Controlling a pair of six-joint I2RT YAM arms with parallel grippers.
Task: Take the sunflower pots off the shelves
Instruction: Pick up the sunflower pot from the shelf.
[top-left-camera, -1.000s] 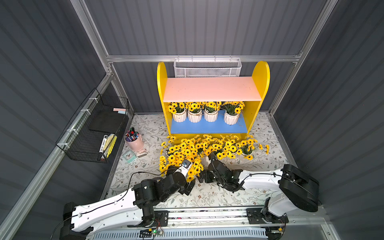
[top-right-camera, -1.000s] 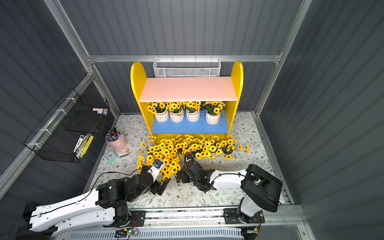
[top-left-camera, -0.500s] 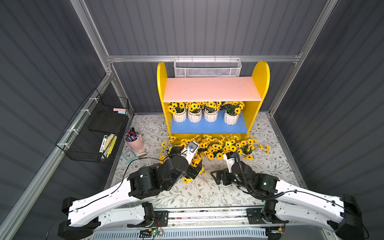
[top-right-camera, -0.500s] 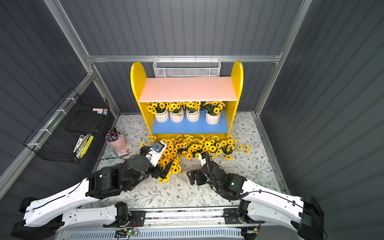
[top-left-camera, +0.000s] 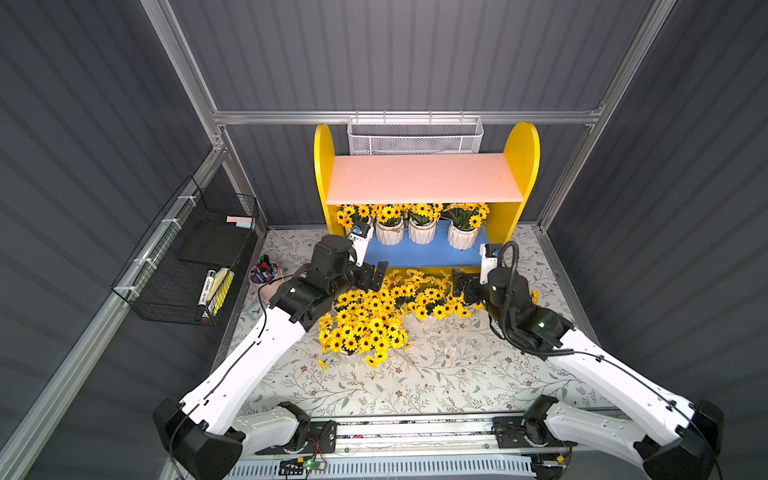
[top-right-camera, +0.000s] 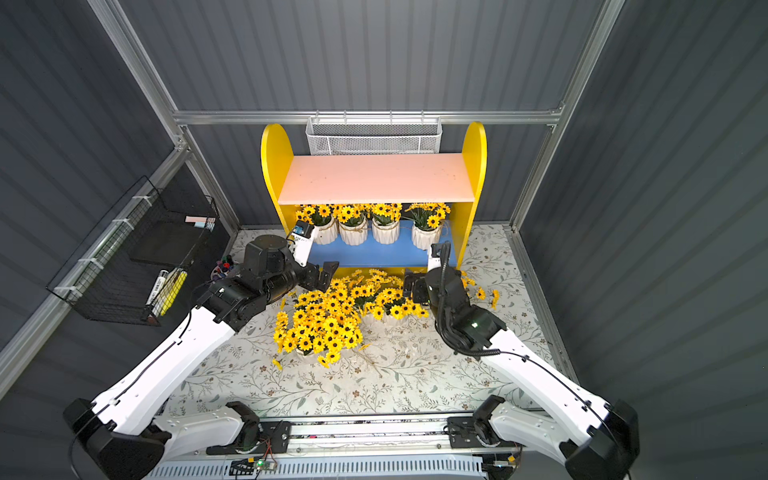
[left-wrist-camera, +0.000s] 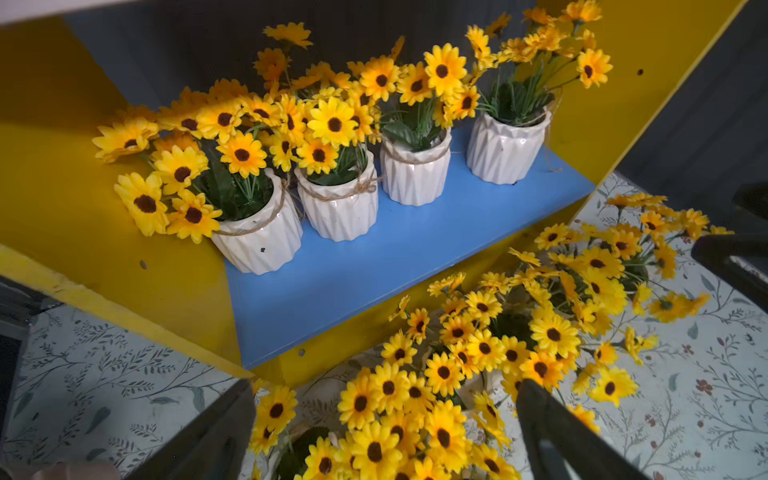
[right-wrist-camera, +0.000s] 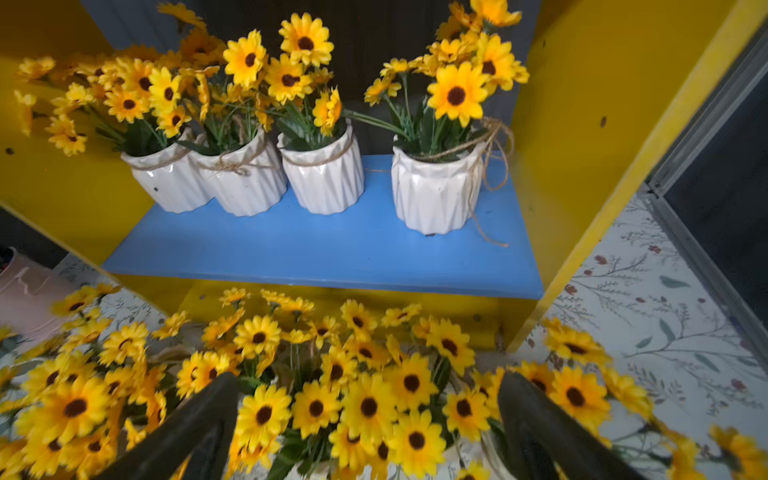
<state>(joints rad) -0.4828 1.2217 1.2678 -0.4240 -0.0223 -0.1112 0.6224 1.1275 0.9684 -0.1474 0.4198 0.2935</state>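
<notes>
Shelves (top-left-camera: 521, 166): 4 sunflower pots (left-wrist-camera: 340, 208) on the blue lower board (top-left-camera: 424, 255), upright, in a row toward the back, under the pink upper board (top-left-camera: 419, 183). Left 3 packed close; in the right wrist view the leftmost 2 touch. 4th pot (right-wrist-camera: 436, 195) stands apart, near the right side panel. In both top views the left wrist camera (top-left-camera: 360, 232) covers part of the leftmost pot.

Other pots: heap of sunflowers (top-left-camera: 374, 316) on the tabletop (top-left-camera: 436, 374), directly in front of the shelves. Blooms overlap and the pots are mostly hidden, so can't count them.

Left hand (top-left-camera: 376, 274): released, fingers wide, nothing between them, over the heap's left part, just in front of the lower board's left end.
Right hand (top-left-camera: 461, 282): released and empty too, over the heap's right part, in front of the board's right end.

Around: pink cup of markers (top-left-camera: 264, 274) left of the heap, black wire rack (top-left-camera: 195, 257) on the left wall, white mesh basket (top-left-camera: 415, 139) behind the shelves' top.
</notes>
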